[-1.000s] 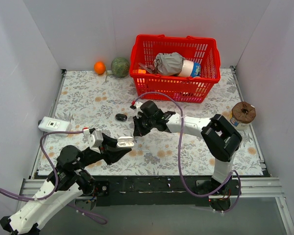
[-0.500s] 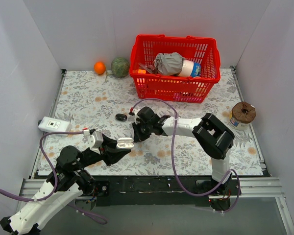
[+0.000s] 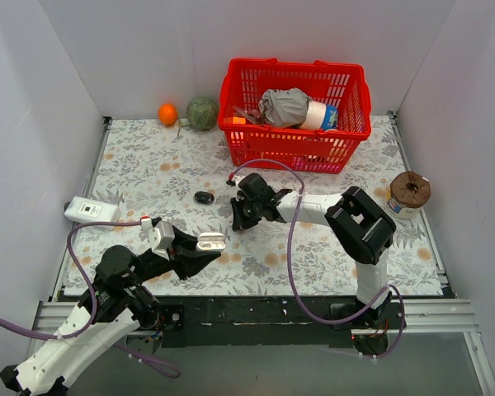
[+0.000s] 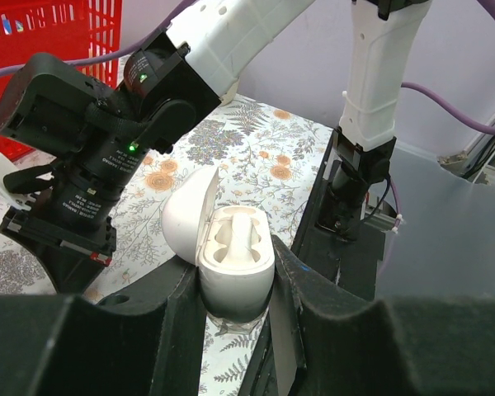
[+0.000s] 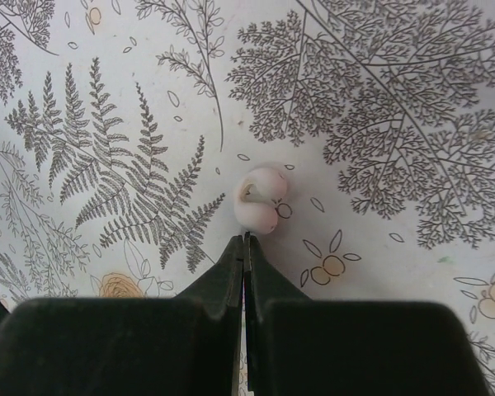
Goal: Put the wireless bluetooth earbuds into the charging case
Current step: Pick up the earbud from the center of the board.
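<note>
My left gripper (image 3: 206,247) is shut on the open white charging case (image 3: 212,242) and holds it above the table's front. In the left wrist view the case (image 4: 231,252) sits between the fingers (image 4: 169,318), lid tipped back and both sockets empty. My right gripper (image 3: 234,224) is shut and points down at the cloth just right of the case. In the right wrist view its closed tips (image 5: 246,237) touch or nearly touch a small white earbud (image 5: 261,200) lying on the floral cloth. The black earbuds are out of view.
A black oval case (image 3: 203,197) lies left of the right wrist. A red basket (image 3: 264,148) with clutter stands at the back. An orange (image 3: 167,114) and a green ball (image 3: 202,113) sit at the back left, a jar (image 3: 410,192) at the right, a white device (image 3: 91,211) at the left.
The right arm's elbow swung left and its gripper shifted slightly over the same spot of cloth. The left gripper and the case have not moved.
</note>
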Tool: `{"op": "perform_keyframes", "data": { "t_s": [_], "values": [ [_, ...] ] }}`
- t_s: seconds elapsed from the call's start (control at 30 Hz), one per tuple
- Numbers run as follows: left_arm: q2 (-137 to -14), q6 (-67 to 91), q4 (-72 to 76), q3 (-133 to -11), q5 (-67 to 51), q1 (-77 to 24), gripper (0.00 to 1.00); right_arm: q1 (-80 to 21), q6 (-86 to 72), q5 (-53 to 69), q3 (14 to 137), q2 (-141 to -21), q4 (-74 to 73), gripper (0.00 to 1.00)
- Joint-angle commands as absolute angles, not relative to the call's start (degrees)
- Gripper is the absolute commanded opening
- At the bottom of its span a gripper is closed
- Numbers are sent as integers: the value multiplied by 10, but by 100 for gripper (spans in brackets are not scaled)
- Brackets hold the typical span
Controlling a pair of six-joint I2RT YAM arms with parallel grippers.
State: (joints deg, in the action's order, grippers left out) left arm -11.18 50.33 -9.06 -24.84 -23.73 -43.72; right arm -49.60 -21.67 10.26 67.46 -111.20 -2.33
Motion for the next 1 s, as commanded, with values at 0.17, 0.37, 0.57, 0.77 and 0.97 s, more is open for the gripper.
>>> {"op": "perform_keyframes", "data": {
  "t_s": [0.17, 0.37, 0.57, 0.77, 0.97],
  "values": [
    [-113, 501, -92, -257, -237, -439, 0, -476, -195, 73, 672, -1100, -34, 1],
    [-115, 499, -91, -258, -239, -439, 0, -479, -174, 77, 650, -1049, -23, 1],
    [-121, 500, -85, -256, -244, -439, 0, -481, -151, 49, 671, -1024, -49, 7],
    [-126, 503, -81, -255, -245, -439, 0, -472, -146, 29, 730, -1089, -86, 1],
    [-125, 503, -83, -257, -244, -439, 0, -471, -145, 37, 760, -1129, -94, 1]
  ]
}}
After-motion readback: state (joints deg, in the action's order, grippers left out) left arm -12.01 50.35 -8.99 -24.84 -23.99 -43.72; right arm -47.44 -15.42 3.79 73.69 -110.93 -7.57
